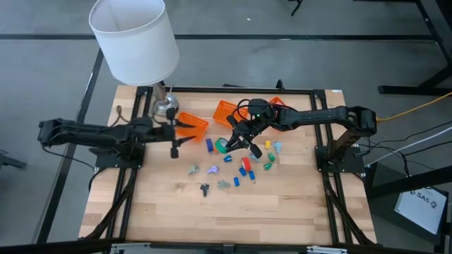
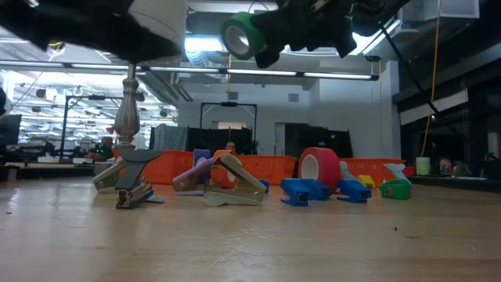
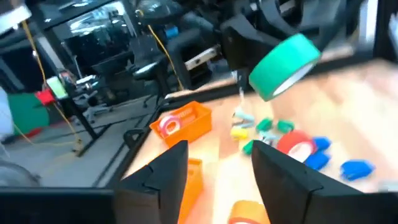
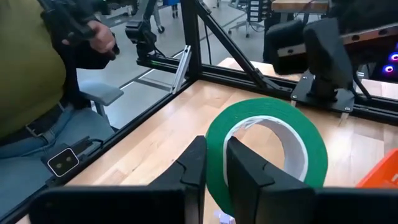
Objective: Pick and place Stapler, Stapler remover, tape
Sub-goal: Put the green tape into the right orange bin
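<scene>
Right gripper (image 1: 240, 138) held above the counter (image 1: 282, 212), its jaws pinching the rim of a green tape roll (image 1: 223, 146), which hangs clear of the surface. Below the jaws lie scattered staplers, staple removers and a red tape roll (image 2: 319, 168), near three orange baskets (image 1: 192, 124). Left gripper (image 1: 174, 134) moves beside one basket, its jaws spread and holding nothing. A white lamp (image 1: 134, 39) stands behind it.

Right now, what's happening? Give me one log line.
right gripper: shut on green tape roll, lifted above table | left gripper: opening, moving near orange basket | red tape roll: on table
</scene>
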